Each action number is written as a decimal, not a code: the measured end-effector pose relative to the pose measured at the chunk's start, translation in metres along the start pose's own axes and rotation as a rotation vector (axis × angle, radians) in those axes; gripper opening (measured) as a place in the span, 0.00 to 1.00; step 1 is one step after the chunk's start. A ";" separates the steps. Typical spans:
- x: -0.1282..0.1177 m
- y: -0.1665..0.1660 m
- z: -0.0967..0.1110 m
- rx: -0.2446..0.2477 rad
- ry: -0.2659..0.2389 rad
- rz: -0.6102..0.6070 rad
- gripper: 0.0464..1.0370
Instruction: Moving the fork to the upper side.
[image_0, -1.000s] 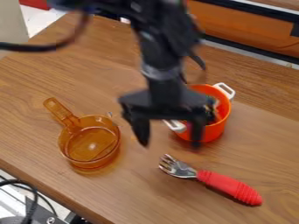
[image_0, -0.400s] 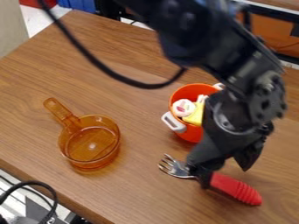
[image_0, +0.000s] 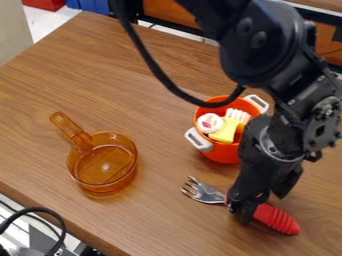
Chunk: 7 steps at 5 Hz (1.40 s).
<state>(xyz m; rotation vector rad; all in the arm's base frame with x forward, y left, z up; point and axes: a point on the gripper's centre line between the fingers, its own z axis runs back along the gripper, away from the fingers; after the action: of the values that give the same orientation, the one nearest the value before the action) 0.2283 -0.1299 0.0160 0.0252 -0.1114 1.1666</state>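
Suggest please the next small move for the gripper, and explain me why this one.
I would probably close the gripper gently on the fork's red handle before any lift. It is down at the handle's end nearest the metal head, its fingers look apart, and the fork lies on the table, so a grip seems needed first.

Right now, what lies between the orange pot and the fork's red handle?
In the camera view, the gripper hangs between the orange pot and the fork's red handle, with wooden tabletop showing beside it.
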 end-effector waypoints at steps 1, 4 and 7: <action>0.000 0.000 -0.001 0.008 0.017 0.052 0.96; 0.000 0.002 -0.010 -0.003 0.001 0.094 0.90; 0.011 0.027 -0.009 0.014 0.026 0.089 0.31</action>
<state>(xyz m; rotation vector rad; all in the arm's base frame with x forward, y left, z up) 0.2084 -0.1085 0.0070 0.0174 -0.0824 1.2563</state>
